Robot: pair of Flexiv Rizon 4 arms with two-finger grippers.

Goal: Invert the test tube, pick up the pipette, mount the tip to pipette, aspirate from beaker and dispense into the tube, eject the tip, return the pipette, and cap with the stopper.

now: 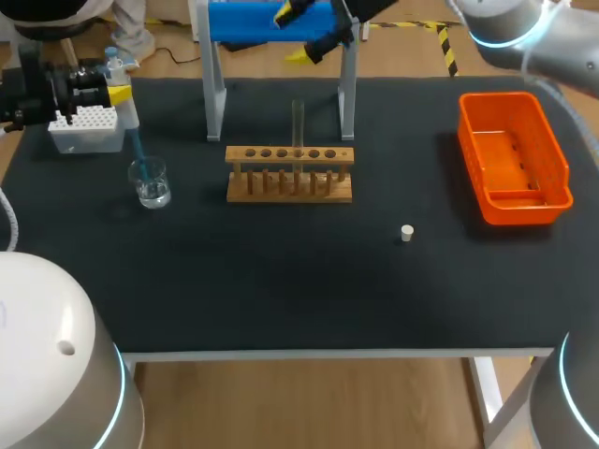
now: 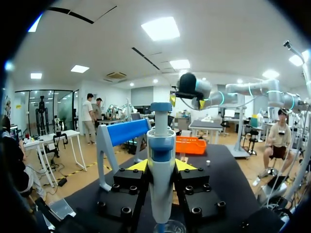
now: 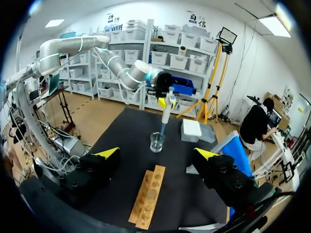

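Grips pipette [image 2: 161, 145] upright in closed left claw [image 2: 161, 166], tip [image 1: 138, 150] sunk in beaker [image 1: 150, 183] to draw liquid; hangs right claw [image 3: 158, 154] wide open, empty, above rack [image 1: 290, 185].

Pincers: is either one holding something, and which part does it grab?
The left pincer holds the pipette by its white body. The right pincer holds nothing.

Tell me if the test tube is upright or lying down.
Upright: the test tube stands vertical in a middle hole of the wooden rack, its top rising above it.
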